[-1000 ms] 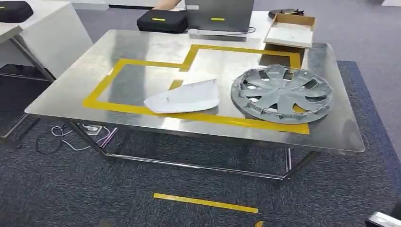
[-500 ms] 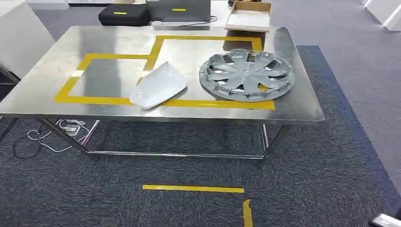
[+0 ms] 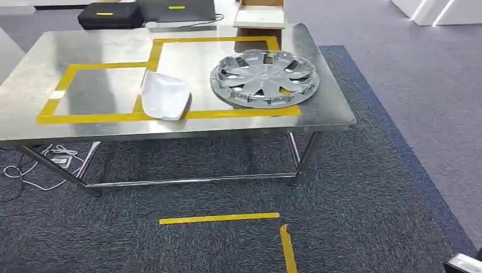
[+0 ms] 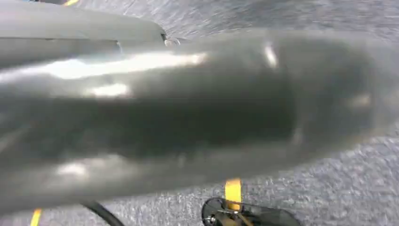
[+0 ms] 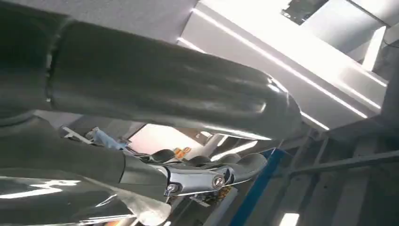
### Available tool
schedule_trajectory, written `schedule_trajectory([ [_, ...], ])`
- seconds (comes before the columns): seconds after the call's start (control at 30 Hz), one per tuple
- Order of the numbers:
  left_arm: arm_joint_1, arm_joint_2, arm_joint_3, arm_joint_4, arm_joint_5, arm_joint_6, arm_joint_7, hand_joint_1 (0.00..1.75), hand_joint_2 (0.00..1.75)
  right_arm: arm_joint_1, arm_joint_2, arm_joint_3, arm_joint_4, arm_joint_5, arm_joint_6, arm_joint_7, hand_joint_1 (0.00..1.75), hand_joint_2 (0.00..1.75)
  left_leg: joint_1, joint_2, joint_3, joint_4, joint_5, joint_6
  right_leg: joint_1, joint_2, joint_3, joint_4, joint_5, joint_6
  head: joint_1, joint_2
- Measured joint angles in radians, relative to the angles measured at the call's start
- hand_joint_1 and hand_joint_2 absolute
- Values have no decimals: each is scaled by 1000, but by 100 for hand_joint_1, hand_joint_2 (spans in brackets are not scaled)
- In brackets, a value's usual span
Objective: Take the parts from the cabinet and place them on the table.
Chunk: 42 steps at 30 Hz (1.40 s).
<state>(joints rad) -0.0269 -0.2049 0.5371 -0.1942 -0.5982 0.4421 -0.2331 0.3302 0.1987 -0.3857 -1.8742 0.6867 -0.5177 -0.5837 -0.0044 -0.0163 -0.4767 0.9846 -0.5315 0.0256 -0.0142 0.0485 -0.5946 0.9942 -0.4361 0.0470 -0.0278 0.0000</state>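
On the steel table [image 3: 329,108] lie two parts: a white moulded cover [image 3: 165,95] on the yellow tape outline, and a grey wheel cover [image 3: 264,77] to its right near the table's right end. A silver piece of my right arm [image 3: 465,263] pokes into the bottom right corner of the head view. My left hand [image 4: 188,117] is a large blurred grey shape over the carpet, and its fingers cannot be made out. My right hand [image 5: 155,89] has its thick thumb apart from the darker fingers [image 5: 202,176], with nothing between them.
A black case [image 3: 105,15], a laptop [image 3: 176,9] and a cardboard box [image 3: 260,14] sit at the table's far edge. Cables [image 3: 40,168] lie under its left end. Yellow tape strips [image 3: 219,218] mark the dark carpet. White furniture [image 3: 437,10] stands far right.
The whole picture has shifted: the camera has turned right, so the table now sits further left and higher. The wheel cover lies where it was on the table, but the white cover has turned.
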Motion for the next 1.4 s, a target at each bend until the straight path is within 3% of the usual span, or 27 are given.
schedule_trajectory([
  [0.07, -1, -5, 5, 0, 3, 3, 0, 0, 0, -3, 0, 0, 3, 2, -1, 3, 0, 0, 5, 12, -16, -9, 20, 18, 0, -31, -25, 35, -61, 6, 5, 0],
  [0.13, 1, -8, 6, 0, 3, 3, 0, 0, 0, -10, 0, 1, 9, 3, 9, 11, 0, 0, 0, 19, -40, -5, 37, 26, -1, -39, -69, 186, -170, 9, 10, 0],
  [0.2, 3, -8, 11, 0, 3, 5, 0, 0, 0, -13, -1, 2, 22, -2, 32, 24, 0, 0, -5, 29, -65, 0, 53, 28, -1, -40, -93, 304, -211, 11, 10, 0],
  [0.27, 3, -8, 15, 0, 2, 5, 0, 0, 0, -19, -5, 2, 52, -16, 71, 53, 0, 0, -10, 36, -92, 7, 68, 28, 0, -40, -40, 266, -146, 7, 9, 0],
  [0.33, 2, -10, 18, 0, -7, 5, 0, 0, 0, -43, -18, -7, 113, -23, 122, 96, 0, 0, -14, 39, -110, 9, 83, 27, 5, -43, 79, 98, -85, -6, 10, 0],
  [0.37, 1, -13, 21, 0, -8, 5, 1, 0, 0, -64, -31, -20, 162, -27, 163, 123, 0, 0, -14, 41, -113, 11, 91, 25, 10, -50, 132, 10, -110, -17, 9, 0],
  [0.4, 0, -15, 23, 0, -11, 5, 2, 0, 0, -86, -43, -35, 215, -29, 204, 139, 0, 0, -17, 41, -117, 13, 97, 19, 13, -54, 173, -44, -118, -18, 8, 0],
  [0.5, -3, -20, 31, 0, -30, -1, 11, 0, 0, -178, -95, -115, 523, -15, 270, 150, 0, 0, -7, 44, -125, 9, 123, 3, 22, -52, 150, -55, -107, -29, 10, 0],
  [0.53, -3, -19, 32, 0, -37, -2, 19, 0, 0, -205, -104, -143, 628, -11, 275, 149, 0, 0, -7, 38, -131, 17, 115, -4, 10, -56, 143, -62, -89, -38, 15, 0],
  [0.6, 0, -20, 35, 0, -50, -4, 25, 0, 0, -258, -131, -198, 842, 1, 276, 132, 0, 0, -4, 26, -151, 79, 7, -18, 8, -59, 119, -61, -68, -51, 7, 0],
  [0.67, 0, -19, 38, 0, -60, -9, 27, 0, 0, -287, -155, -248, 1047, 11, 272, 139, 0, 0, 6, 26, -179, 238, -109, -29, 8, -61, 100, -59, -44, -50, 7, 0],
  [0.7, -1, -18, 39, 0, -61, -10, 31, 0, 0, -294, -162, -268, 1129, 13, 268, 143, 0, 0, 10, 26, -182, 295, -120, -34, 7, -61, 81, -54, -33, -48, 6, 0],
  [0.77, -2, -17, 39, 0, -70, -15, 36, 0, 0, -308, -171, -299, 1248, 12, 243, 199, 0, 0, 15, 26, -145, 294, -60, -41, 3, -60, 42, -37, -17, -41, 6, 0],
  [0.83, -3, -17, 39, 0, -88, -18, 45, 0, 0, -319, -172, -334, 1365, 31, 187, 374, 0, 0, 19, 25, -50, 158, 1, -45, -3, -59, 8, -15, -8, -32, 6, 0],
  [0.87, -6, -17, 39, 0, -95, -18, 50, 0, 0, -322, -172, -345, 1407, 45, 173, 463, 0, 0, 22, 19, 9, 63, 0, -46, -5, -59, -5, -3, -4, -26, 5, 0],
  [0.9, -9, -18, 39, 0, -95, -19, 41, 0, 0, -323, -172, -355, 1450, 50, 166, 532, 0, 0, 14, 9, 45, -6, -29, -41, -3, -57, -19, 9, 2, -18, 5, 0],
  [1.0, -14, -17, 39, 0, -98, -19, 4, 0, 0, -337, -164, -379, 1524, 52, 196, 642, 0, 0, 8, 11, 24, 5, -20, -20, -7, -52, -27, 2, 31, 3, 5, 0],
  [1.03, -17, -18, 39, 0, -100, -19, -2, 0, 0, -338, -158, -385, 1551, 60, 207, 670, 0, 0, 10, 16, 10, -3, -5, -5, -7, -49, -30, 0, 40, 13, 5, 0],
  [1.07, -25, -18, 39, 0, -100, -20, -5, 0, 0, -340, -153, -388, 1568, 66, 215, 680, 0, 0, 13, 22, 1, -3, 8, 6, -11, -50, -40, 14, 2, 13, 6, 0],
  [1.1, -29, -18, 39, 0, -100, -21, -7, 0, 0, -340, -146, -388, 1582, 74, 221, 690, 0, 0, 12, 22, -14, -3, 19, 15, -11, -50, -51, 55, -65, 14, 11, 0],
  [1.17, -31, -18, 40, 0, -100, -23, -11, 0, 0, -348, -138, -388, 1599, 78, 224, 694, 0, 0, 7, 27, -46, -2, 44, 19, -11, -50, -84, 199, -193, 17, 13, 0],
  [1.2, -31, -18, 40, 0, -100, -24, -12, 0, 0, -353, -137, -388, 1608, 79, 222, 694, 0, 0, 4, 29, -63, 0, 59, 20, -10, -50, -90, 269, -217, 18, 15, 0],
  [1.23, -31, -18, 40, 0, -100, -26, -12, 0, 0, -355, -136, -388, 1613, 85, 209, 683, 0, 0, 1, 30, -81, 2, 72, 20, -10, -50, -86, 308, -204, 17, 13, 0],
  [1.27, -31, -18, 43, 0, -99, -28, -12, 0, 0, -355, -132, -388, 1616, 95, 177, 660, 0, 0, 0, 31, -103, 6, 86, 19, -10, -50, -65, 316, -157, 16, 14, 0],
  [1.33, -32, -19, 47, 0, -99, -34, 26, 0, 0, -358, -122, -388, 1622, 115, 106, 630, 0, 0, -2, 32, -137, 12, 108, 14, -10, -50, 24, 228, -80, 10, 14, 0],
  [1.37, -32, -20, 48, 0, -99, -34, 37, 0, 0, -362, -117, -388, 1625, 119, 84, 628, 0, 0, -2, 32, -146, 17, 120, 10, -10, -50, 97, 134, -84, 6, 14, 0],
  [1.4, -30, -21, 48, 0, -99, -34, 42, 0, 0, -365, -113, -388, 1625, 122, 73, 621, 0, 0, -7, 31, -153, 24, 128, 3, -6, -51, 190, 11, -129, 2, 15, 0],
])
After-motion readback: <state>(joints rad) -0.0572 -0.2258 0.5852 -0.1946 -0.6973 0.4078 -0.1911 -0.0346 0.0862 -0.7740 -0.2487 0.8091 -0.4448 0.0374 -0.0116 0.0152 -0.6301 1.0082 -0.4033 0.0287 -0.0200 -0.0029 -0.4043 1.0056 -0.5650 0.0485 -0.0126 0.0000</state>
